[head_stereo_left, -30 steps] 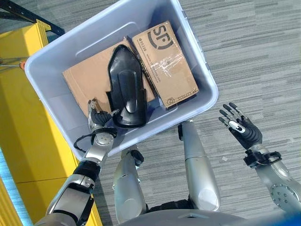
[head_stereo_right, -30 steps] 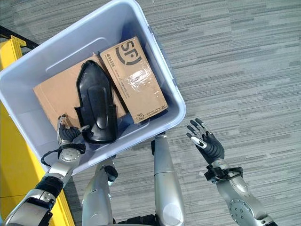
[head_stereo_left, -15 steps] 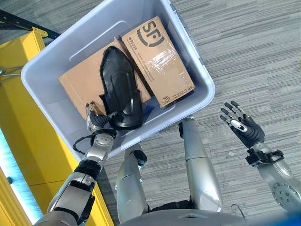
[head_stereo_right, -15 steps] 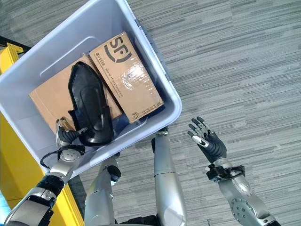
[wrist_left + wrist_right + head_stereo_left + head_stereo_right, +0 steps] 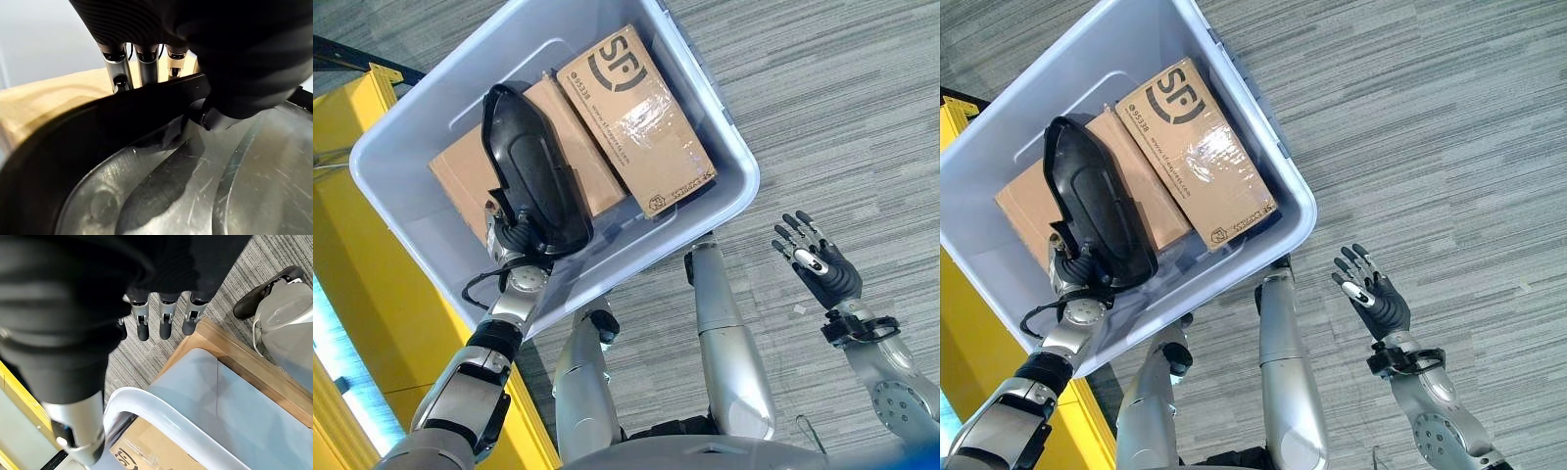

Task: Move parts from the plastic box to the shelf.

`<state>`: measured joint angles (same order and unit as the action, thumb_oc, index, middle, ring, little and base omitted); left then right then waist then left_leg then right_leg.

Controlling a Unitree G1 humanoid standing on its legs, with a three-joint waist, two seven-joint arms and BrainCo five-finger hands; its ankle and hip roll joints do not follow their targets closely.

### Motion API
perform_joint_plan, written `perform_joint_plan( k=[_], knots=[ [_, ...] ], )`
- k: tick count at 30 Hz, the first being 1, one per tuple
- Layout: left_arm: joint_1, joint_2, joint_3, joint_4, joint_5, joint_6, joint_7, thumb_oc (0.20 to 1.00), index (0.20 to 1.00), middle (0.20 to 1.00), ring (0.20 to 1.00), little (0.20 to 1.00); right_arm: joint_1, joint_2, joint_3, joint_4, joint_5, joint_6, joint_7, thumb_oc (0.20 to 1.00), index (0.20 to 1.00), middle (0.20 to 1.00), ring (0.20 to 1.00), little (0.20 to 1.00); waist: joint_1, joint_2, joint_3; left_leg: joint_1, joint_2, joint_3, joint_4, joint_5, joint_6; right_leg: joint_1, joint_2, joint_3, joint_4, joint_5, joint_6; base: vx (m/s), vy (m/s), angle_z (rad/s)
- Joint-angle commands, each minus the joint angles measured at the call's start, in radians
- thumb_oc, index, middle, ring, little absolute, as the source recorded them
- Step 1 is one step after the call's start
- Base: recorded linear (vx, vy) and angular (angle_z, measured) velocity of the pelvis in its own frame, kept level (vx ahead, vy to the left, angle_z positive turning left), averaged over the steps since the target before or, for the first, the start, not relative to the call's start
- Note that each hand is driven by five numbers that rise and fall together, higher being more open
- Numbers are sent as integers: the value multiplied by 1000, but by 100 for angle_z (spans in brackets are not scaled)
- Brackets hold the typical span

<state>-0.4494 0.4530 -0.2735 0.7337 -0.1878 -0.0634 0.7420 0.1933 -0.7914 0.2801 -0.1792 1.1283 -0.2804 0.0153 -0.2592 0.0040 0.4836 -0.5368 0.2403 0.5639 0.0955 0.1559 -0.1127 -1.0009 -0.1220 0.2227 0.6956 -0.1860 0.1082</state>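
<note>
Here the left hand (image 5: 517, 240) pinches the rim of the black part (image 5: 533, 176), tilted up inside the plastic box (image 5: 729, 147) in the upper left of the frame, over one of two cardboard boxes (image 5: 636, 117). At lower right, the right hand (image 5: 818, 269) hangs spread and empty.

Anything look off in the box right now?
Nothing damaged or spilled. The black part sits tilted over one of the cardboard boxes in the plastic box, because the left hand grips its rim. The right hand is open.
</note>
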Motion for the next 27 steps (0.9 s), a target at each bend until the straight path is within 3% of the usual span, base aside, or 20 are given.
perform_joint_plan(
  k=[1,13,19,20,27],
  knots=[
    [-170,-136,-107,2,11,-19,-170,200,200,200,200,200,0,-32,4,-22,33,-47,10,1000,1000,1000,1000,1000,-61,-22,36,61,162,-134,208,-157,-61,95,32,-65,-176,212,-1,0,0,0],
    [-122,-106,-107,-134,66,-30,-189,200,200,200,200,200,4,-8,-12,-7,22,-49,-3,1000,1000,1000,1000,1000,-49,-31,36,111,155,-141,203,-161,-65,172,16,-76,-191,210,4,0,5,0],
    [-21,-65,-54,-257,30,-68,-216,200,200,200,200,200,-6,24,-10,14,-7,-48,-23,1000,1000,1000,1000,1000,-29,-27,34,156,144,-155,187,-156,-65,240,0,-91,-207,209,8,-9,36,6],
    [22,-60,-28,-320,-31,-102,-238,200,200,200,200,200,-9,30,-14,18,-18,-41,-28,1000,1000,1000,1000,1000,-19,-23,27,173,137,-159,177,-155,-64,269,-8,-94,-217,210,11,-6,62,6],
    [109,-23,4,-391,-37,-109,-286,200,200,200,200,200,1,49,-15,28,-41,-16,-29,1000,1000,1000,1000,1000,0,-21,12,240,120,-171,150,-151,-64,361,-38,-105,-248,209,21,2,62,9]
  ],
)
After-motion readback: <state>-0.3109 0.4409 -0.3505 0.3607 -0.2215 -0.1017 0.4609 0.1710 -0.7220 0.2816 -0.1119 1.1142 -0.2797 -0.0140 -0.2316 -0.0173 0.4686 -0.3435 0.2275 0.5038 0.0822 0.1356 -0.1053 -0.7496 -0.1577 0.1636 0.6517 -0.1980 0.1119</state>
